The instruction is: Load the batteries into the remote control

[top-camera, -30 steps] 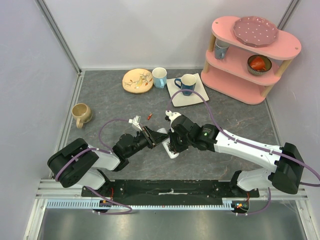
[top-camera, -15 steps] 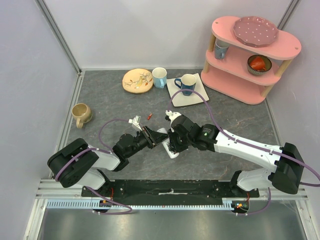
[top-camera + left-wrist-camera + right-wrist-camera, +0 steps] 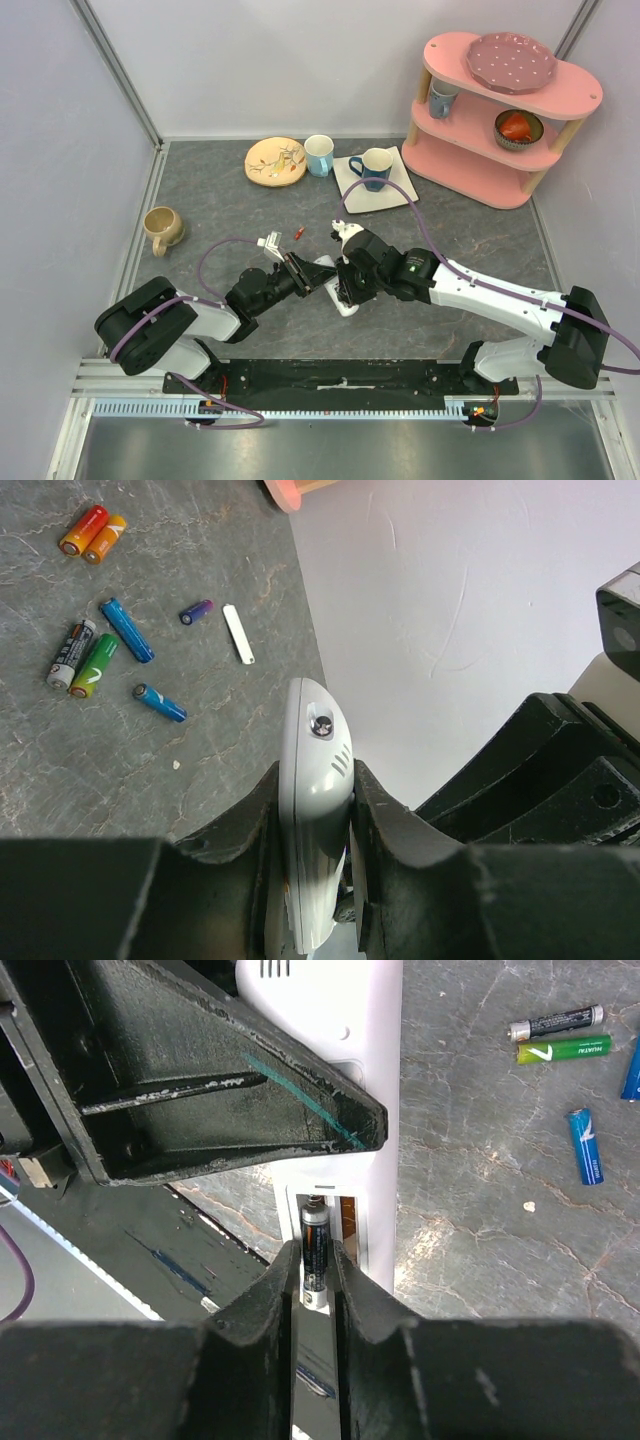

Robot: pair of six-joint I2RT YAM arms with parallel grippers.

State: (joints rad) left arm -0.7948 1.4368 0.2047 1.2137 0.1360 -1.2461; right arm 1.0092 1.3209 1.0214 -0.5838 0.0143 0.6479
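**Remote clamped on the left, dark battery in its recess between the right fingers**

The grey table [image 3: 220, 215] carries a pink shelf [image 3: 470, 160] at its far right. The two arms meet over the middle of the table, nearer its near edge.

The left gripper [image 3: 314, 780] is closed on the remote control [image 3: 315, 730]. One black finger presses each long side of the slim white bar, whose rounded end sticks out beyond the fingertips.

The right gripper [image 3: 315, 1270] sits over the open recess of the remote control. Its jaws stand only narrowly apart, one on each side of a dark battery [image 3: 314, 1245] that lies lengthwise in the recess. The fingers run very close along this battery. Whether they press on it or stand just off it cannot be told.

The other batteries lie loose on the table, well apart from the remote and clear of both grippers:
- A blue battery [image 3: 127, 630] is among them.
- A green battery [image 3: 93, 665] lies beside a dark-and-silver one.
- A red-orange pair [image 3: 92, 532] lies side by side, farther off.

A small white cover piece [image 3: 238, 633] lies flat near them.
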